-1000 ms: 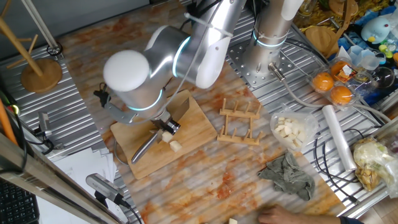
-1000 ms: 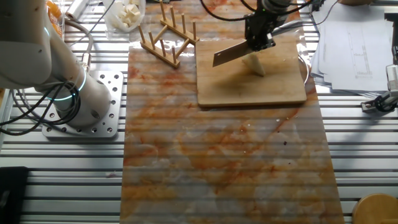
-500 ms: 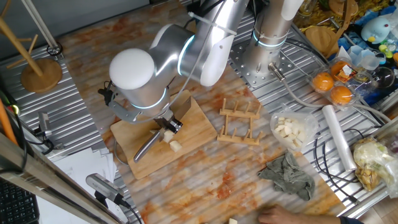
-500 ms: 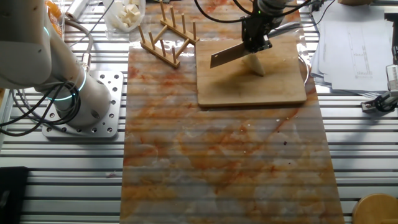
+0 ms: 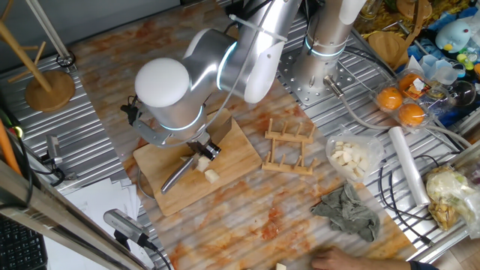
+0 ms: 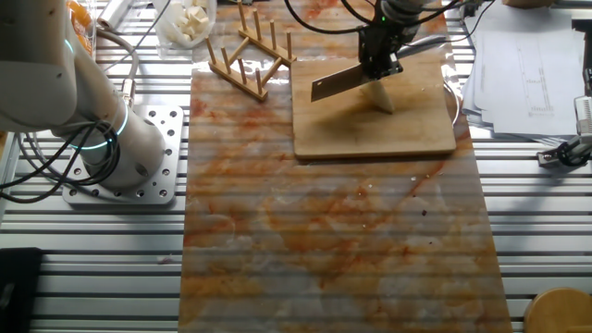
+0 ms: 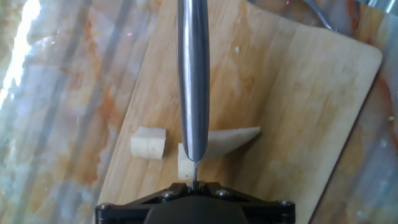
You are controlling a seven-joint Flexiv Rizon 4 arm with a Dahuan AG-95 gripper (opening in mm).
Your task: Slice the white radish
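With the fingers [image 6: 379,57] clamped on the knife [image 6: 338,81] above the radish [image 7: 217,142], the next cut needs a straight push down onto the board [image 7: 292,112].

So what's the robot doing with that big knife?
The robot arm's gripper is holding a cleaver and slicing a white radish on a wooden cutting board. One chunk is already cut off and lies beside the rest. Right now the blade is lined up over the radish, seemingly just above it. A bag of pale cubes and a small wooden rack sit nearby.
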